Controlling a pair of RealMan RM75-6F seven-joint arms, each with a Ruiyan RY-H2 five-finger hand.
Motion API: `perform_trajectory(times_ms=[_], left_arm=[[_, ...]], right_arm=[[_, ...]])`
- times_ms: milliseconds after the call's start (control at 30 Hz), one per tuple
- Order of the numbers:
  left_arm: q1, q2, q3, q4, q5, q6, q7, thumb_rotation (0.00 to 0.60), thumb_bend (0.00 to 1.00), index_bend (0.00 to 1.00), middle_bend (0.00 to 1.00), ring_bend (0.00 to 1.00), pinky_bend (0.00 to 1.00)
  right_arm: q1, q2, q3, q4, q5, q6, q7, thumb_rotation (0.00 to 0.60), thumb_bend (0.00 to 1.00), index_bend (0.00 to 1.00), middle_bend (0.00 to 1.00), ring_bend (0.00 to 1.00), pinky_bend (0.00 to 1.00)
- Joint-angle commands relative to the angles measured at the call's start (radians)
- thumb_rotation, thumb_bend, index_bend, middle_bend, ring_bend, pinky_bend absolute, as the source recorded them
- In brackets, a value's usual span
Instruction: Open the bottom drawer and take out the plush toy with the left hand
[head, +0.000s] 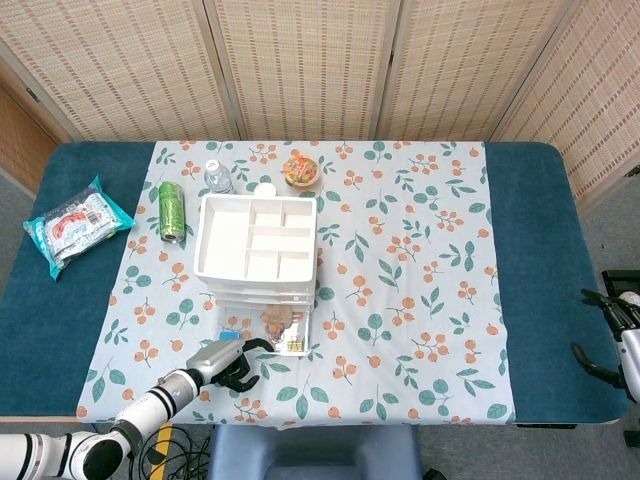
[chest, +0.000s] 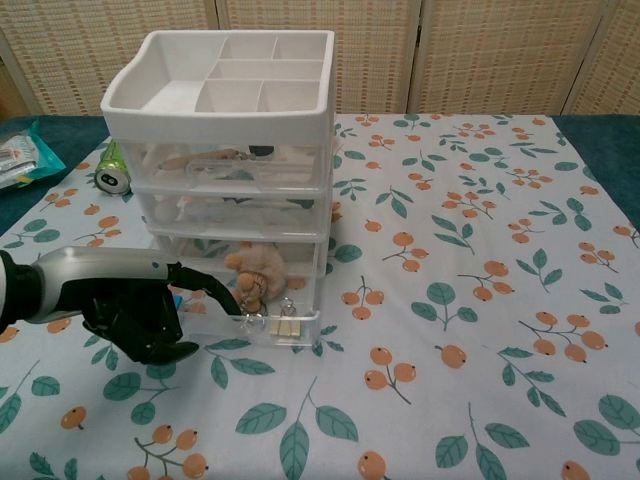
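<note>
The white drawer unit (head: 255, 243) (chest: 225, 150) stands on the flowered cloth. Its clear bottom drawer (head: 268, 333) (chest: 262, 325) is pulled out toward me. A tan plush toy (head: 277, 319) (chest: 257, 269) lies inside it, uncovered. My left hand (head: 228, 362) (chest: 135, 318) sits low at the drawer's front left, one finger hooked over the drawer's front edge, the others curled under. My right hand (head: 612, 325) hangs off the table's right edge with fingers apart, holding nothing.
A green can (head: 172, 210) (chest: 113, 172) stands left of the unit, a small bottle (head: 217, 176) and a food bowl (head: 300, 169) behind it. A snack packet (head: 75, 223) lies at far left. Small clips (chest: 285, 325) sit in the drawer's front.
</note>
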Motion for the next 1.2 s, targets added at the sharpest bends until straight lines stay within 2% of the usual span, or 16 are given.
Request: perform_trajectory(times_ms=[33,367,667,800,933,1200], left_arm=[[0.001,0.002,0.001,-0.003,0.001,-0.001,-0.005,0.600,0.45,0.24,0.92,1.00,1.00],[0.001,0.013,0.014,-0.021,0.013,-0.006,-0.008,0.600,0.45,0.28,0.91,1.00,1.00],[0.037,0.022,0.017,-0.045,0.087,0.048,-0.017,0.600,0.45,0.18,0.91,1.00,1.00],[0.068,0.028,0.021,-0.054,0.162,0.103,-0.010,0.600,0.45,0.15,0.91,1.00,1.00],[0.092,0.054,0.016,-0.053,0.281,0.150,-0.012,0.600,0.45,0.17,0.91,1.00,1.00],[0.115,0.053,0.005,0.033,0.550,0.257,-0.050,0.600,0.45,0.30,0.91,1.00,1.00]], right_arm=[[0.000,0.000,0.000,0.000,0.000,-0.001,0.000,0.600,0.33,0.14,0.27,0.24,0.22],[-0.001,-0.001,0.000,0.003,0.001,0.001,0.002,0.600,0.33,0.14,0.27,0.24,0.22],[-0.004,-0.001,0.000,0.004,0.001,0.005,0.006,0.600,0.33,0.14,0.27,0.24,0.22],[-0.003,0.000,0.001,0.004,-0.001,0.006,0.006,0.600,0.33,0.14,0.27,0.24,0.22],[-0.002,0.007,0.003,0.001,-0.004,0.009,0.004,0.600,0.33,0.14,0.27,0.24,0.22],[0.004,0.043,0.021,-0.022,-0.020,0.038,-0.015,0.600,0.33,0.14,0.27,0.25,0.22]])
